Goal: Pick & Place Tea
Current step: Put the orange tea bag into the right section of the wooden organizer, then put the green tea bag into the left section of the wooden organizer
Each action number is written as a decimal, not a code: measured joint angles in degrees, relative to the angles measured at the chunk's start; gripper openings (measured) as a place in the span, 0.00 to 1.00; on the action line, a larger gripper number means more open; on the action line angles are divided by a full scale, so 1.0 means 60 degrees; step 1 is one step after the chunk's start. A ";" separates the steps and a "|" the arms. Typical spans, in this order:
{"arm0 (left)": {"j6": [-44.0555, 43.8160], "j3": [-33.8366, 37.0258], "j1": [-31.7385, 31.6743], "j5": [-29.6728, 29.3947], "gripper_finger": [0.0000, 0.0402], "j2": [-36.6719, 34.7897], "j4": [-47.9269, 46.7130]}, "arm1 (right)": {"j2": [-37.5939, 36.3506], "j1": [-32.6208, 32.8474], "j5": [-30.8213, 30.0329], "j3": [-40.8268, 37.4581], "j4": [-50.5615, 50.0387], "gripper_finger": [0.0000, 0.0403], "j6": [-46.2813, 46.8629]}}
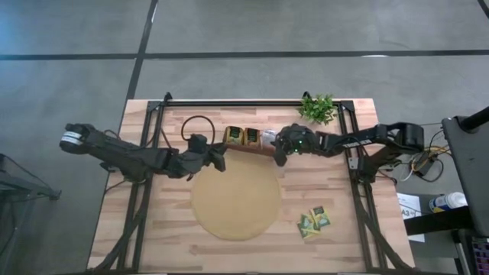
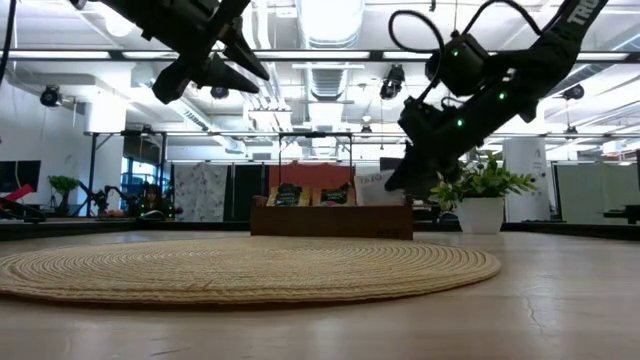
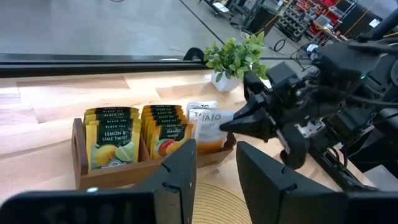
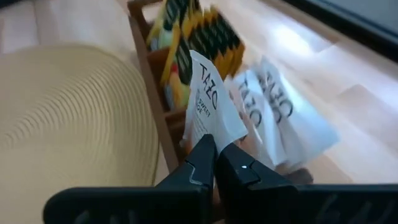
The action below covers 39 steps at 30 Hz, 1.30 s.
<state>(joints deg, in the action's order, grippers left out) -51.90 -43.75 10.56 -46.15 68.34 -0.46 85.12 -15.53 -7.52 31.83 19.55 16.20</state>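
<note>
A dark brown tray [image 1: 229,148] stands at the far side of the round tan mat [image 1: 235,200]. Tea sachets stand upright in its compartments: yellow-green ones [image 3: 112,140], mango ones [image 3: 165,134] and white ones [image 4: 280,112]. My right gripper [image 1: 280,150] is at the tray's right end, shut on a white tea sachet [image 4: 211,99]. My left gripper [image 1: 222,159] hovers open near the tray's left end, above the mat's far edge, with nothing between its fingers [image 3: 180,177]. Loose tea sachets [image 1: 314,222] lie flat on the table right of the mat. My right gripper pinches the white sachet's near edge [image 4: 209,132] between its two fingertips. The fingers slant downward from the table's right side. The sachet stands out beyond the fingertips, tilted, over the tray's right compartment [image 3: 211,121]. I cannot tell whether its far end touches the sachets there.
A small green plant in a white pot [image 1: 317,108] stands at the table's far edge, just right of the tray. Black frame rails [image 1: 355,164] run along the table's left and right sides. Bare wood lies around the mat toward the near edge.
</note>
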 joint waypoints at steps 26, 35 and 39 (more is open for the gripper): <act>-0.0009 -0.0004 -0.0485 0.0707 0.27 0.0000 0.0002 | -0.0402 0.0000 0.0516 0.0063 -0.1780 0.28 -0.1129; -0.1088 -0.0007 -0.0848 0.0785 0.27 0.0024 -0.0004 | -0.2331 0.0000 0.0515 -0.0002 -0.3344 0.31 -0.1237; -0.1821 -0.0007 -0.0912 0.0674 0.27 0.0025 0.0000 | -0.2787 0.0000 0.0593 -0.0007 -0.3248 0.30 -0.1087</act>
<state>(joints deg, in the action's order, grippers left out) -62.82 -43.79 5.08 -42.11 68.49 -0.46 68.40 -15.53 -3.96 31.79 0.06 9.67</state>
